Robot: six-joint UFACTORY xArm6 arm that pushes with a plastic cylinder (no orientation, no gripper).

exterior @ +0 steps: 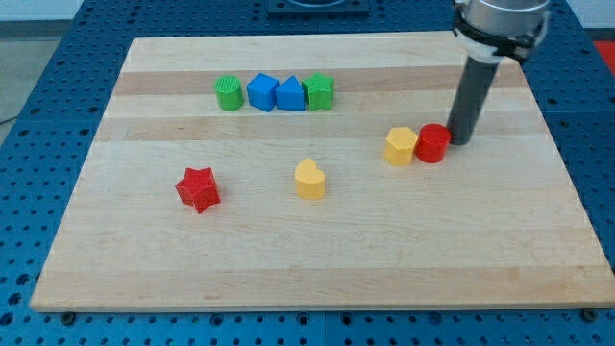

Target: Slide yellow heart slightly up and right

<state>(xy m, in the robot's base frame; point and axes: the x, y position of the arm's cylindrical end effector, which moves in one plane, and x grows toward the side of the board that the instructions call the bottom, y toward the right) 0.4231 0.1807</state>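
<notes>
The yellow heart [309,179] lies near the middle of the wooden board [317,259]. My tip [458,141] rests on the board at the view's right, touching or nearly touching the right side of a red cylinder [432,143]. The tip is far to the right of the yellow heart and a little higher in the view. A yellow hexagon block [401,146] sits against the red cylinder's left side, between the heart and my tip.
A red star [198,188] lies left of the heart. In a row near the view's top stand a green cylinder [229,93], a blue block [262,92], a blue block [290,94] and a green block [319,92].
</notes>
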